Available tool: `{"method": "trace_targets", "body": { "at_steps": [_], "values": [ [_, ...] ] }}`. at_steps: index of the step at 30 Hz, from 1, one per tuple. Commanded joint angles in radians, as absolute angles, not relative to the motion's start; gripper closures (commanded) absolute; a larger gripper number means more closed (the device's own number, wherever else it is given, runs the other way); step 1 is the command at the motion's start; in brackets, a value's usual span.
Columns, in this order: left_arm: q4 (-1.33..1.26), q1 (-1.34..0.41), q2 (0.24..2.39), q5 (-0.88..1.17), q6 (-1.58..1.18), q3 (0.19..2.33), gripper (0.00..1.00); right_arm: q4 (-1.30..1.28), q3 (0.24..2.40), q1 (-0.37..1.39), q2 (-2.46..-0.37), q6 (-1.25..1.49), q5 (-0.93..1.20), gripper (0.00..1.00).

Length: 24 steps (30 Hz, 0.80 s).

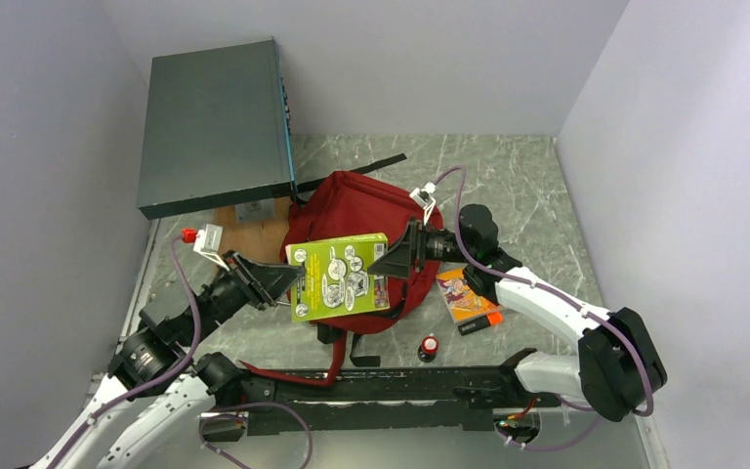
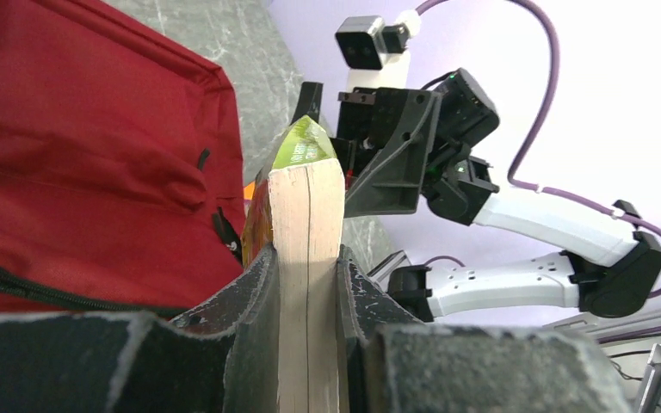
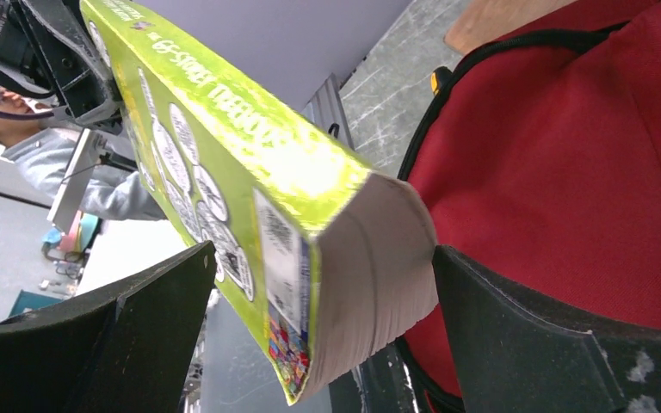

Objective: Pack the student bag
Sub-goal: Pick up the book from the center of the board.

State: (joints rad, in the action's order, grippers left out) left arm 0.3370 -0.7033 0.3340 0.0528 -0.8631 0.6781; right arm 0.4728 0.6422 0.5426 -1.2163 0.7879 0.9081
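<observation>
So the student bag [image 1: 361, 210] is lying flat around the middle of the table [image 1: 527, 195], dark red. One red shoulder strap trails toward the near edge and a black webbing strap pokes out toward the far edge.

A green book [image 1: 337, 278] is held up over the near part of the bag, cover facing up. The left end effector [image 1: 291, 283] has it by the left edge. In the left wrist view that end effector [image 2: 308, 267] is pressed tight on the book [image 2: 308, 215], with the cream page block sandwiched between both pads and the bag [image 2: 95, 155] off to the side.

The right end effector [image 1: 391, 259] is at the book's right edge. From the right wrist view it [image 3: 327, 258] is spread wide, with the book's corner [image 3: 224, 146] sitting in the gap. One of the fingers [image 3: 155, 335] is clearly off the cover. I can't tell if the other one touches the pages. Red bag fabric [image 3: 585, 172] fills the background there.

Other stuff:
- A small comic-style booklet [image 1: 464, 293] lies just right of the bag.
- An orange marker [image 1: 481, 322] lies right beside the booklet.
- A little red-capped thing [image 1: 430, 347] sits closer to the near edge.
- A dark grey box [image 1: 215, 127] sits at the far-left corner.
- A wooden board [image 1: 254, 230] peeks out from under the box.
</observation>
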Motion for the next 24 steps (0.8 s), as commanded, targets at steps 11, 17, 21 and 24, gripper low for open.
{"method": "trace_targets", "body": {
  "at_steps": [11,17,21,24],
  "values": [
    [0.008,-0.702,0.274,0.059,-0.995,0.649,1.0,1.06,0.619,0.609,-1.282,1.201,1.007,0.01],
    [-0.028,-0.703,0.274,0.05,-1.016,0.633,1.0,1.379,0.604,0.618,-1.35,1.458,1.02,0.29],
    [0.146,-0.702,0.271,0.003,-1.01,0.664,1.0,1.378,0.606,0.613,-1.33,1.494,1.013,0.73],
    [0.289,-0.702,0.284,0.003,-0.979,0.711,0.56,1.267,0.621,0.605,-1.289,1.451,1.003,1.0]
  ]
}}
